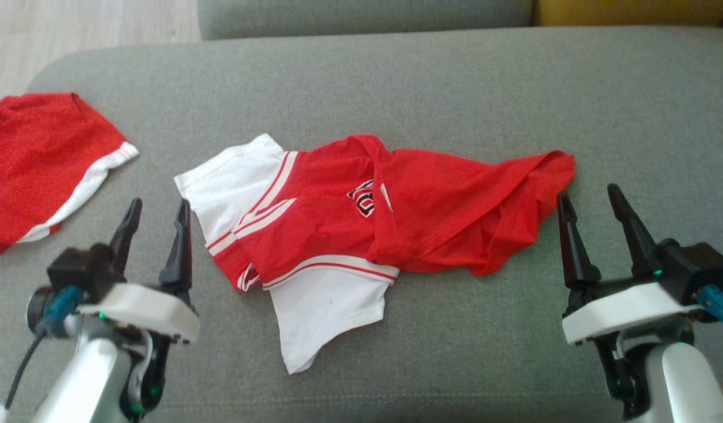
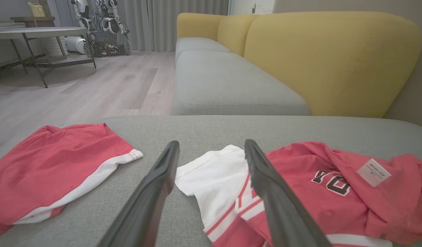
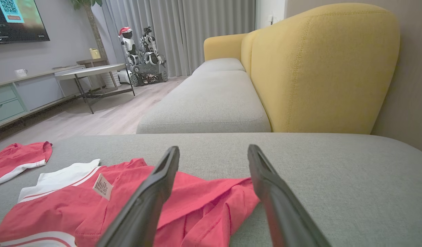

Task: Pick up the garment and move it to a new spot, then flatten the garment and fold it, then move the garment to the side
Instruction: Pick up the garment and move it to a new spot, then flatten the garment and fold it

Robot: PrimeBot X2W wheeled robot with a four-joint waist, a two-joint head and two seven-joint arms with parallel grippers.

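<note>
The left gripper (image 1: 160,204) and right gripper (image 1: 589,194) sit nearest, fingers spread wide, holding nothing. Between them the crumpled red-and-white shirt (image 1: 338,217) lies on the grey cushion (image 1: 431,88). Red shorts (image 1: 38,158) lie farther left, apart.

left tool (image 1: 160,205): lower left of the head view, two long dark fingers pointing up and away, spread wide, nothing between them
right tool (image 1: 589,194): lower right, same deal, spread wide and empty
left forearm (image 1: 85,376): pale, comes up from the bottom edge, leaning in a bit
right forearm (image 1: 684,382): pale too, rising out of the bottom right corner
left wrist (image 1: 141,308): white housing, dark block and a teal plug on the outer side
right wrist (image 1: 619,308): pretty much the mirror of it
</note>
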